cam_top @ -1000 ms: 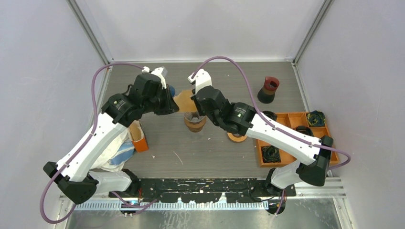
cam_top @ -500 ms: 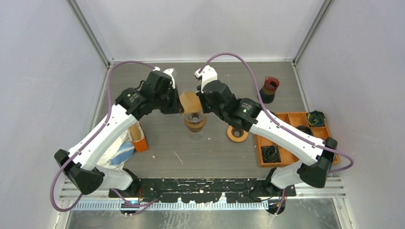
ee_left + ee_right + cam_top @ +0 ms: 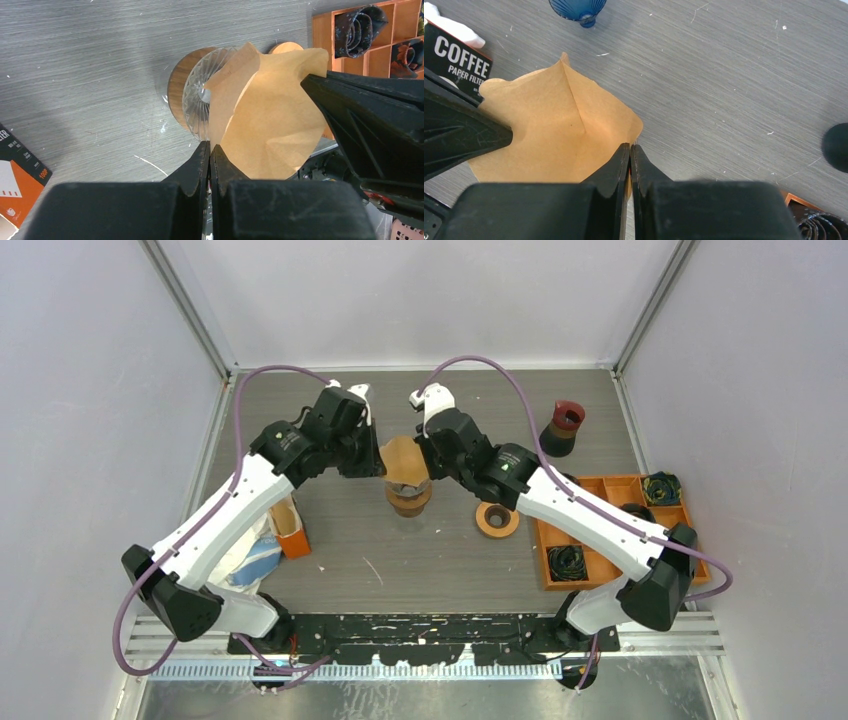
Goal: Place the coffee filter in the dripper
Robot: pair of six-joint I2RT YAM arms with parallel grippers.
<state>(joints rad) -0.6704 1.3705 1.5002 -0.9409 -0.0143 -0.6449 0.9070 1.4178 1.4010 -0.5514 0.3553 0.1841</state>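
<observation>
Item, far left: a white and blue bag (image 3: pixel 252 556) lying on the grey surface (image 3: pixel 450 565), with an orange box of paper filters (image 3: pixel 290 526) just beside it. Item: left hand (image 3: pixel 374 457), narrow, fingers pressed together on the left rim of the coffee filter (image 3: pixel 403 459). Item: coffee filter, brown paper, spread into an open cone, held in the air between the two hands directly over the dripper (image 3: pixel 408 502); whether its tip touches the dripper cannot be told. Item: dripper, ribbed clear glass in a wooden collar, standing upright on the surface at centre. Item: right hand (image 3: pixel 426 454), narrow, fingers closed on the right rim of the filter. Item: a round wooden ring (image 3: pixel 497 519), flat on the surface near the dripper. Item: a dark vessel with a red top (image 3: pixel 565 427), well apart at the back. Item, far right: an orange compartment tray (image 3: pixel 606 480) holding dark rolled pieces.
</observation>
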